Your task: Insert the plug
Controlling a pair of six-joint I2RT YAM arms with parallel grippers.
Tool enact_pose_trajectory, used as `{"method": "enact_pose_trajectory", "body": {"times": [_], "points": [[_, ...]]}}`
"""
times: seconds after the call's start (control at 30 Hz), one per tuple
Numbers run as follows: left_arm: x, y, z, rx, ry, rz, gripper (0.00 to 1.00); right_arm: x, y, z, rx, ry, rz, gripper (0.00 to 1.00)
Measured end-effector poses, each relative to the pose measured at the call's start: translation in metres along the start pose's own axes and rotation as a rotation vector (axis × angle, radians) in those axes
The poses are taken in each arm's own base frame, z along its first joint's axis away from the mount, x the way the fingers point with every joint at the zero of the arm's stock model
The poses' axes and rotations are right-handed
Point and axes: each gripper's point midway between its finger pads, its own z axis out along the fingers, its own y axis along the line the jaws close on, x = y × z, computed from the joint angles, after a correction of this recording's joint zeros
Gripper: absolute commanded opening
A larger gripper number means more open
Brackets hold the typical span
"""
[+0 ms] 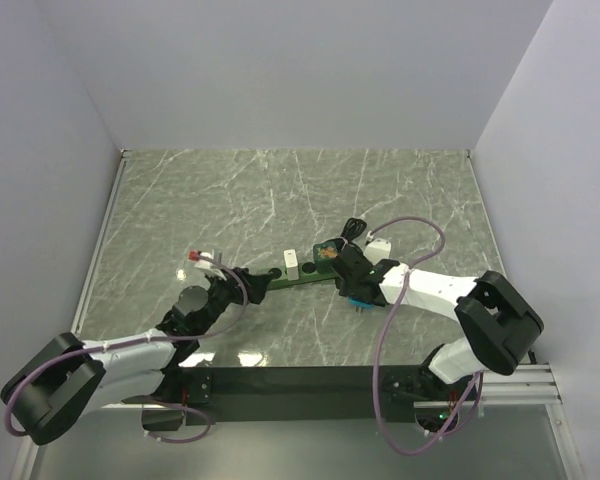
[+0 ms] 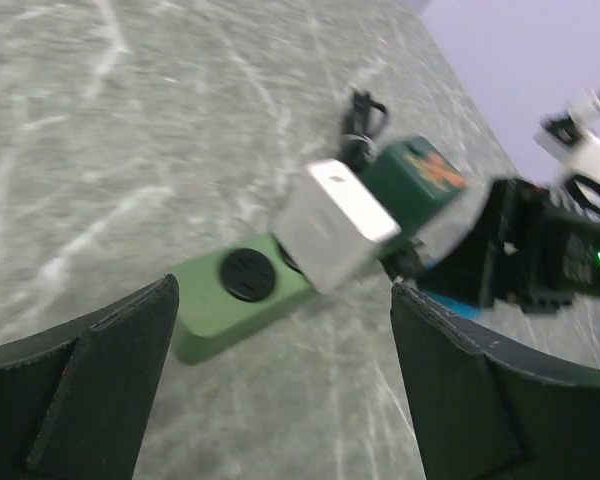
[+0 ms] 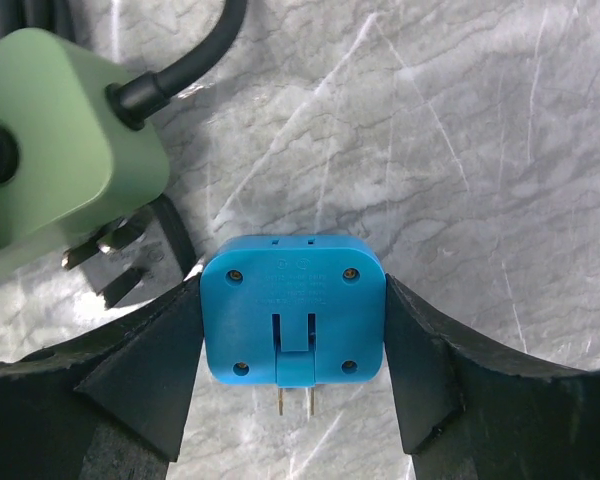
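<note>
A green power strip (image 1: 298,273) lies on the marble table, with a white adapter (image 1: 291,263) plugged into it. In the left wrist view the strip (image 2: 242,296) shows an empty round socket (image 2: 247,274) beside the white adapter (image 2: 335,222). My left gripper (image 2: 280,385) is open and empty, just short of the strip's near end. My right gripper (image 3: 292,335) is shut on a blue plug adapter (image 3: 293,322), its two metal prongs (image 3: 294,401) pointing down. It is down at the table beside the strip's far end (image 3: 55,150). In the top view the blue plug (image 1: 358,299) shows under the right gripper.
A black cable (image 3: 185,62) leaves the strip's far end and coils behind it (image 1: 354,229). A small white and red piece (image 1: 198,257) is part of my left gripper. Walls enclose the table on three sides.
</note>
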Motion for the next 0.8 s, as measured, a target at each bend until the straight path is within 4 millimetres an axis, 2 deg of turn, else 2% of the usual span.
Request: {"method": "enact_pose_trajectory", "body": {"times": [0.03, 0.17, 0.23, 0.43, 0.67, 0.8], "points": [[0.002, -0.006, -0.001, 0.020, 0.004, 0.010, 0.93, 0.000, 0.001, -0.001, -0.006, 0.000, -0.005, 0.20], [0.008, -0.039, -0.009, 0.124, 0.013, 0.041, 0.93, -0.009, 0.006, -0.011, -0.052, -0.017, -0.010, 0.09], [0.008, -0.046, -0.011, 0.148, 0.010, 0.047, 0.93, -0.016, 0.010, -0.018, -0.086, -0.035, -0.001, 0.02], [0.021, -0.059, -0.010, 0.172, 0.044, 0.070, 0.92, -0.027, 0.021, -0.040, -0.180, -0.072, 0.012, 0.01], [0.045, -0.097, 0.002, 0.222, 0.096, 0.078, 0.94, -0.050, 0.044, -0.075, -0.364, -0.155, 0.058, 0.00], [0.047, -0.115, 0.012, 0.236, 0.082, 0.060, 0.95, -0.050, 0.061, -0.086, -0.437, -0.167, 0.042, 0.00]]}}
